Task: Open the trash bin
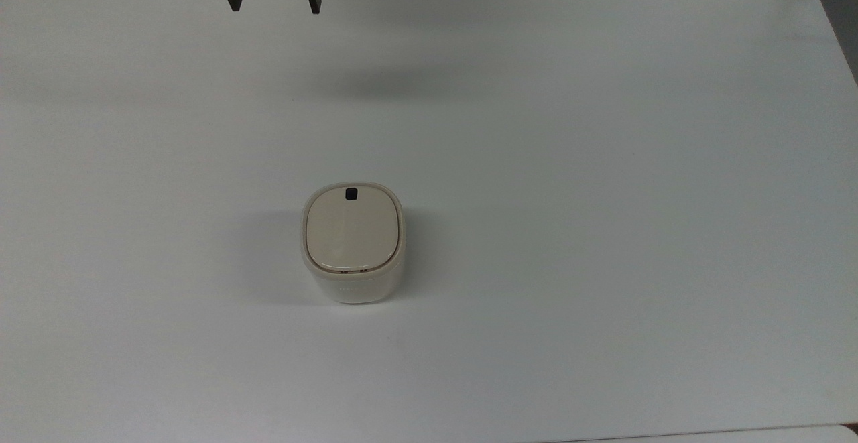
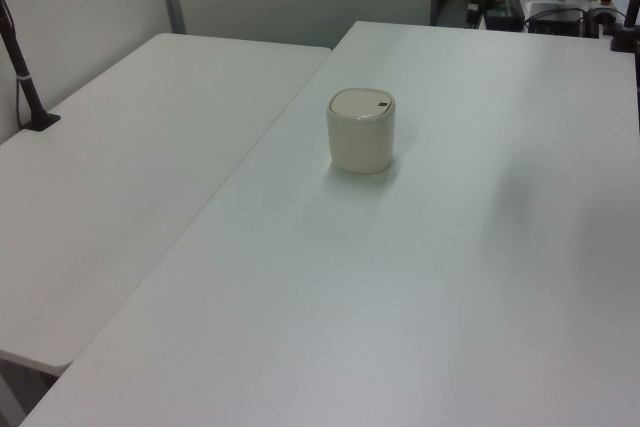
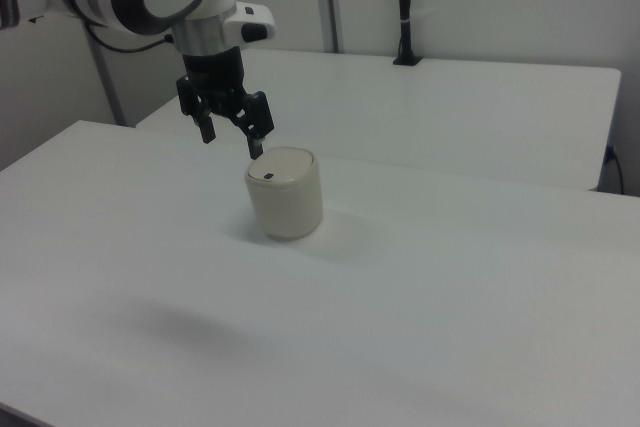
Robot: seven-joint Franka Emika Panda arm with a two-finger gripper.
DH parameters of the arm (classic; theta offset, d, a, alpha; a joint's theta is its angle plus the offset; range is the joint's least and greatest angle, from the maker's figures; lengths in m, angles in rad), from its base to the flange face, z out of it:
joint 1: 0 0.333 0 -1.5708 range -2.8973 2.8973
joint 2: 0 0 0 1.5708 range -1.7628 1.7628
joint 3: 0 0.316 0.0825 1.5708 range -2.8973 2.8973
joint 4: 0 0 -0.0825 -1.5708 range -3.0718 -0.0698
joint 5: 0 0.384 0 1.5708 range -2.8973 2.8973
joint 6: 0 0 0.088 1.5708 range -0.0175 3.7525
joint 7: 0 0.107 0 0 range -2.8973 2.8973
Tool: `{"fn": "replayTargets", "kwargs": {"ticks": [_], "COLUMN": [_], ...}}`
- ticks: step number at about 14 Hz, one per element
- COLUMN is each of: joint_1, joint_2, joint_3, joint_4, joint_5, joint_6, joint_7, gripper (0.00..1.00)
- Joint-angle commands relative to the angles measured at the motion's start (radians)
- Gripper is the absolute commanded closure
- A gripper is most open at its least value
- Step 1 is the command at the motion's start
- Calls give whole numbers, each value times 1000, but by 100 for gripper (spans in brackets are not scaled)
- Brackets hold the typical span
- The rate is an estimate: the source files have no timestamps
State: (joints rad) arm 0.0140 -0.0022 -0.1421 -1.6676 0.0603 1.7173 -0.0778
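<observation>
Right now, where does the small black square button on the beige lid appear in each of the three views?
Top view: the small black square button lies at the lid's upper edge, a little left of centre.
Left view: it lies on the lid's right side, upper middle.
Right view: it lies near the lid's lower edge, left of centre.
Shared landmark: the opaque off-white trash bin beneath it, alone on the white table.

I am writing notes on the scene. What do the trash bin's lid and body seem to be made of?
The beige rounded-square lid looks like smooth plastic with a satin finish: even colour, soft sheen. The pale white body of the small trash bin seems plastic too, and looks opaque. The black square button is probably plastic or rubber.
</observation>
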Motion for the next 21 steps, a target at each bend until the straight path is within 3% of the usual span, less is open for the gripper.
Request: {"fn": "replayTargets", "kwargs": {"ticks": [1,16,18,21], "joint_1": [9,9,11,12], "joint_2": [2,24,92,172], "joint_3": [2,6,6,7], "joint_4": [2,11,97,147], "joint_5": [-4,12,12,18], "joint_6": [-13,-30,-33,-28], "joint_7": [0,-19,-10,-7], "gripper": [0,0,35,63]}}
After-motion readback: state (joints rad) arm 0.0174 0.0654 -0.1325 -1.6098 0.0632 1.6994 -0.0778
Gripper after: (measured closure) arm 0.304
